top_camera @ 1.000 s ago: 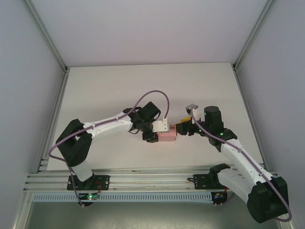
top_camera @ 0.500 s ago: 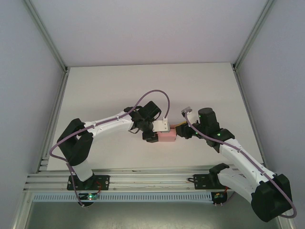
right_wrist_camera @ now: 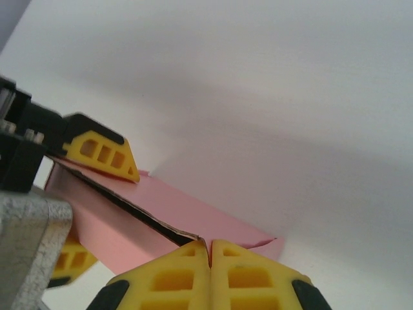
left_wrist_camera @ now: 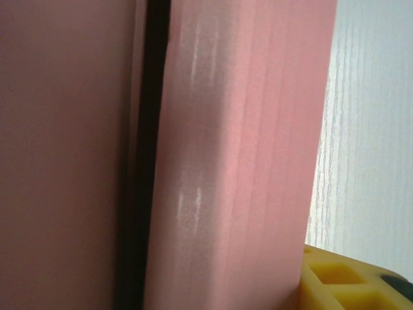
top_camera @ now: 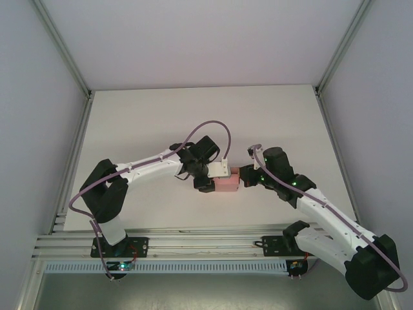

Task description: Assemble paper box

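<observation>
The pink paper box (top_camera: pixel 227 185) hangs just above the middle of the white table (top_camera: pixel 161 123), held from both ends. My left gripper (top_camera: pixel 211 179) is shut on its left end; its yellow fingers (right_wrist_camera: pixel 100 150) clamp the box (right_wrist_camera: pixel 193 216) from both sides. My right gripper (top_camera: pixel 244 177) meets the right end, jaws pressed together (right_wrist_camera: pixel 208 248) on the thin edge of a flap at the box's corner. In the left wrist view the pink wall (left_wrist_camera: pixel 239 161) is very close, with a dark slit between two panels and a yellow fingertip (left_wrist_camera: pixel 348 284) at the bottom right.
Grey walls and aluminium frame posts (top_camera: pixel 71 64) enclose the table on three sides. A metal rail (top_camera: pixel 193 245) with the arm bases runs along the near edge. A purple cable (top_camera: pixel 213 126) loops over the left wrist.
My right gripper has turned a little and closed at the box's right end. The left arm and the box have barely moved.
</observation>
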Controlling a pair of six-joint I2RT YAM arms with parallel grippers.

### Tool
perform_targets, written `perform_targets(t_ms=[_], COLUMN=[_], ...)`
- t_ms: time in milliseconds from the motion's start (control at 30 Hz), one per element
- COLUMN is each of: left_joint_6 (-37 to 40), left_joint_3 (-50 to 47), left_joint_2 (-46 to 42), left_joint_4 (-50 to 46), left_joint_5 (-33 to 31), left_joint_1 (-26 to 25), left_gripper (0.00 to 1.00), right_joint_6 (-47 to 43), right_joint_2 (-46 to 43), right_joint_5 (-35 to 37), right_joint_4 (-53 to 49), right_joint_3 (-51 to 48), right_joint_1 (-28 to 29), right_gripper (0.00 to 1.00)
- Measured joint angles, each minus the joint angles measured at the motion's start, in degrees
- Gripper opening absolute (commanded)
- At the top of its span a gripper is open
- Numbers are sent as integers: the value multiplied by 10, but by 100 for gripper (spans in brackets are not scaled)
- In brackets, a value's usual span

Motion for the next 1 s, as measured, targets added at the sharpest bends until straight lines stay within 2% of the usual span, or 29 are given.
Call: perform_targets(t_ms=[233,500,633,767,1000], left_joint_6=[-5,-13,-14,-15,-15], left_joint_3=[16,26,27,28,28], left_joint_2=[13,22,23,24,24], left_joint_4=[1,0,-1,-1,-1], left_joint_5=[-3,-7,-15,-20,-26], left_joint_1=[-4,-5,-5,-5,-6], left_gripper=[52,52,52,52,52], right_joint_6=[126,208,207,167,74], right_joint_2=[-35,-26,-13,-15,-76], right_joint_5=[39,59,76,81,79], right_joint_4=[24,54,64,91,190], right_joint_3=[-26,-34,-34,-49,-136], right_joint_1=[9,16,24,26,28], right_gripper=[5,5,5,5,5])
